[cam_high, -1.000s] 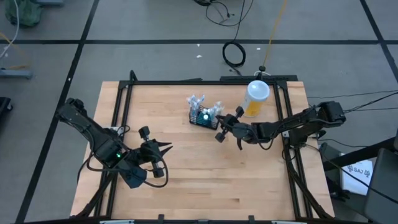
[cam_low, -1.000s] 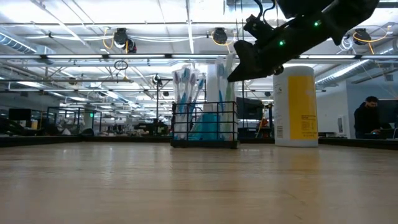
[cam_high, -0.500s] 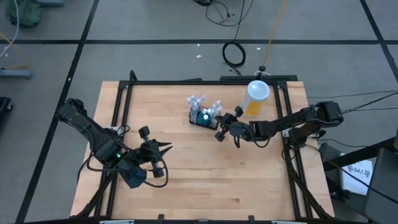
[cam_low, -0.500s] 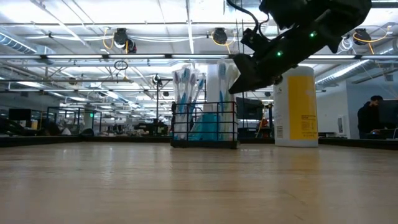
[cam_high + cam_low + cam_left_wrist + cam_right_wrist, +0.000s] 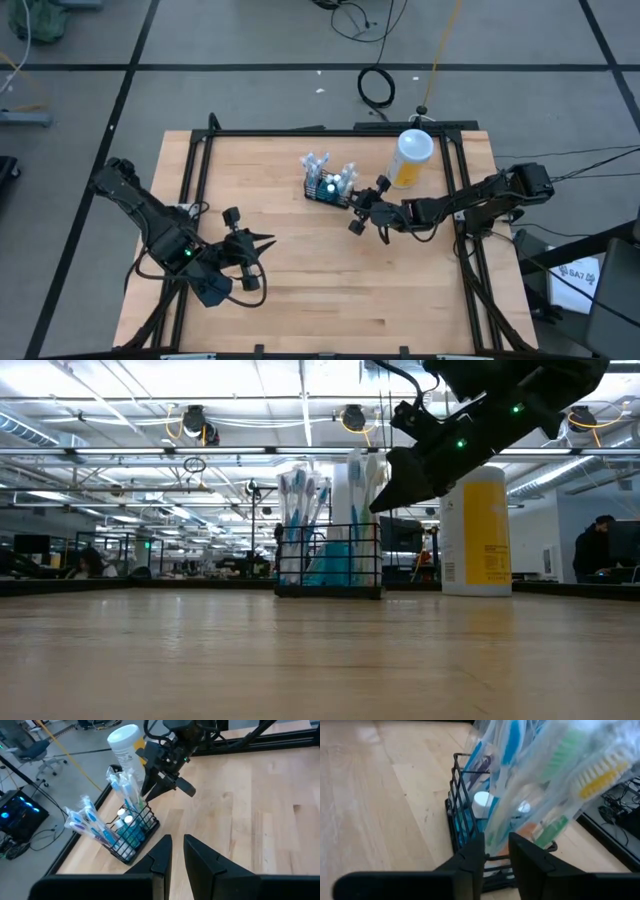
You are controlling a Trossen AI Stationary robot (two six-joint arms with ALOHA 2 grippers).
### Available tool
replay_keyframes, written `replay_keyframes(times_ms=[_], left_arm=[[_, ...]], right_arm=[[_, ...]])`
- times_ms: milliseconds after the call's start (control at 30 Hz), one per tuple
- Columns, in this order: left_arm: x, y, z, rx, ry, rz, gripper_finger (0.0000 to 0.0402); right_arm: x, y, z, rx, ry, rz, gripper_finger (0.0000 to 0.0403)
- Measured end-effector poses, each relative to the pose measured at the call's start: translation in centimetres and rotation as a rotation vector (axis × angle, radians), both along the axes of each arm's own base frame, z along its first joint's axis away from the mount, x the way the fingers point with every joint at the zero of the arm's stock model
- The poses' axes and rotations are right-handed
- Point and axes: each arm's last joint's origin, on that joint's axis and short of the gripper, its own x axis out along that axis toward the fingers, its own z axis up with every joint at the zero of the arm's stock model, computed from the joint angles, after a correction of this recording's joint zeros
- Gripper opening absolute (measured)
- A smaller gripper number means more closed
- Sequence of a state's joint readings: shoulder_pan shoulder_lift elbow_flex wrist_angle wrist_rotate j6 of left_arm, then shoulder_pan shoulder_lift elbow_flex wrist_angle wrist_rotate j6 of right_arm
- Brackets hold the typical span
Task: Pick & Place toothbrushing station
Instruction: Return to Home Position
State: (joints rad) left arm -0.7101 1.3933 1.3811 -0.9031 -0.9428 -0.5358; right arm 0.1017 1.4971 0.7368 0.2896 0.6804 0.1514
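Toothbrushing station (image 5: 328, 187): upright on table (image 5: 300, 290). Right gripper (image 5: 356, 208): beside it, fingers slightly parted, grasping nothing. Left gripper (image 5: 262, 241): well apart, grip indeterminable.

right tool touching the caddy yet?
Cannot tell. In the right wrist view the right tool sits at the wire caddy rim among wrapped toothbrushes, but neither contact nor a gap shows plainly.

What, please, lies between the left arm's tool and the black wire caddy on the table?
Only bare wooden table: in the high view, nothing stands between the left tool and the caddy. The left wrist view shows the same empty boards.
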Motion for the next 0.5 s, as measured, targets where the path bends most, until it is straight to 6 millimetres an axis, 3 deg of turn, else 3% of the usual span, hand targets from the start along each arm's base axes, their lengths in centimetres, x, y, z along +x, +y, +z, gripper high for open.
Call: replay_keyframes(times_ms=[267,500], left_arm=[[-1.6,1.1,0.3,0.032,0.059,0.011,0.0051],[-4.6,3.0,1.0,0.029,0.108,0.066,0.0051]], right_arm=[[-0.4,0.5,-0.2,-0.018,0.062,0.027,0.0132],[-2.5,2.2,2.9,-0.046,0.035,0.118,0.0127]])
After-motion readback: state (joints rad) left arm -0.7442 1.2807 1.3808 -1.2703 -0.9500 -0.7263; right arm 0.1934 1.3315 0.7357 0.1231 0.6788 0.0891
